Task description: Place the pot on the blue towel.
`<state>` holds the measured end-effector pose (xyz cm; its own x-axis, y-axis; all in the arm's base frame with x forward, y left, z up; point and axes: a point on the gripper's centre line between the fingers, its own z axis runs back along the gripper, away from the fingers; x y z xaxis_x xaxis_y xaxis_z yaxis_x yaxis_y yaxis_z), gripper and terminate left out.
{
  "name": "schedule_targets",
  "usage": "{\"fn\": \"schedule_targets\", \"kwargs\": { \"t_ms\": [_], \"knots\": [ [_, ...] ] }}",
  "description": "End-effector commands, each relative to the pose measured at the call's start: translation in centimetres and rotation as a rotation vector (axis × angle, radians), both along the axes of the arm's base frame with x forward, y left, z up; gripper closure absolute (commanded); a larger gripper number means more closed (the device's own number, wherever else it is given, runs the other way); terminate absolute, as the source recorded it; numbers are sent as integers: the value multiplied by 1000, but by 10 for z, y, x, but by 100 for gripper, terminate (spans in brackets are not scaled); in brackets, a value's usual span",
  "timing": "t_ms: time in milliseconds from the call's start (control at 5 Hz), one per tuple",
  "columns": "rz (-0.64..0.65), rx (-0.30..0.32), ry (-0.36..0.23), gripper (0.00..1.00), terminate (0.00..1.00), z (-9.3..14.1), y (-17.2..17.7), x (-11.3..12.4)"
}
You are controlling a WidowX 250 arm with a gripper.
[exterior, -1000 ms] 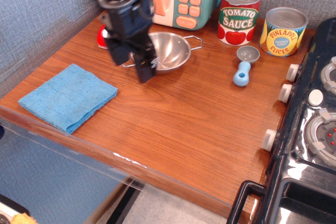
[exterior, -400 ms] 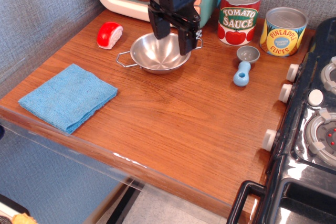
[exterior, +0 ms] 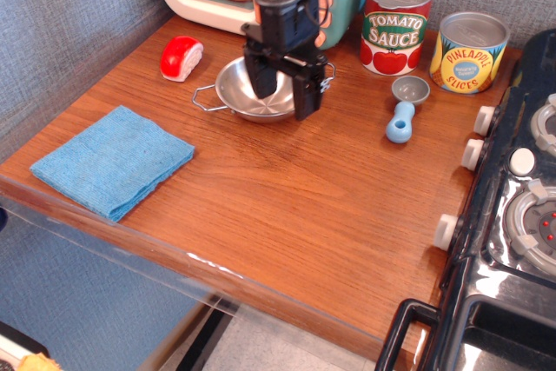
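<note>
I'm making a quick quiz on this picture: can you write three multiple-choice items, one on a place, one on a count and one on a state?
1. Where does the pot sit?
A. on the towel
B. on the bare wood near the oven
C. on the stove

2. How many cans stand at the back?
A. one
B. two
C. three

3. How is the hand set?
A. open, fingers astride the pot's right rim
B. shut on the scoop
C. out of view

Answers:
1 B: the towel lies bare, apart from the pot.
2 B: the tomato can and the pineapple can.
3 A: one finger is inside the pot, the other outside.
</note>
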<state>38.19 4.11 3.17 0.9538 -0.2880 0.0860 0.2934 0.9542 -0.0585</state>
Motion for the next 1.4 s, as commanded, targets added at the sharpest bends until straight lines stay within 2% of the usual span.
{"fn": "schedule_targets", "kwargs": {
  "t_ms": [0,200,400,800,1200],
  "knots": [
    [16,-3,27,0,0,-11,3,-9],
    [16,15,54,0,0,-22,5,-16],
    [1,18,54,100,0,-22,3,-19],
    [-46,7,-12,100,0,0,-1,-18],
    [-77,22,-157,100,0,52,0,-12]
  ]
}}
